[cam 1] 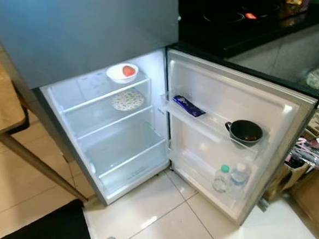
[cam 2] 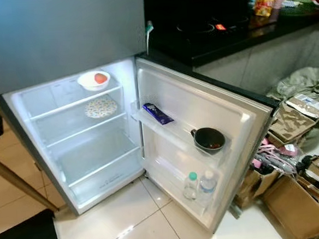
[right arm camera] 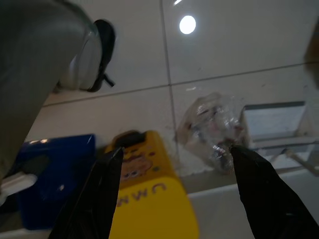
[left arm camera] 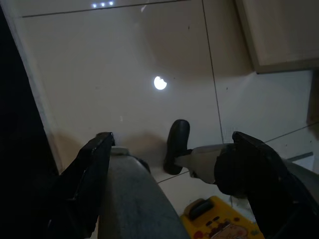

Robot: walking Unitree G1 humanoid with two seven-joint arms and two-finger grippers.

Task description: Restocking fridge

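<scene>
Fridge [cam 1: 123,149] open at frame centre with bare lower shelves, both grippers, left [left arm camera: 169,164] and right [right arm camera: 172,184], spread wide and empty over the floor; next I'd grab the yellow pack [right arm camera: 149,209] squarely, then load low shelves, clear of the bowl [cam 1: 122,73].

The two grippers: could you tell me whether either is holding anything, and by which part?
Nothing is held: the left gripper and right gripper both hang open above the floor.

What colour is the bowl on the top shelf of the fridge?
The bowl is white, holding something red; the left eye view shows it best.
</scene>
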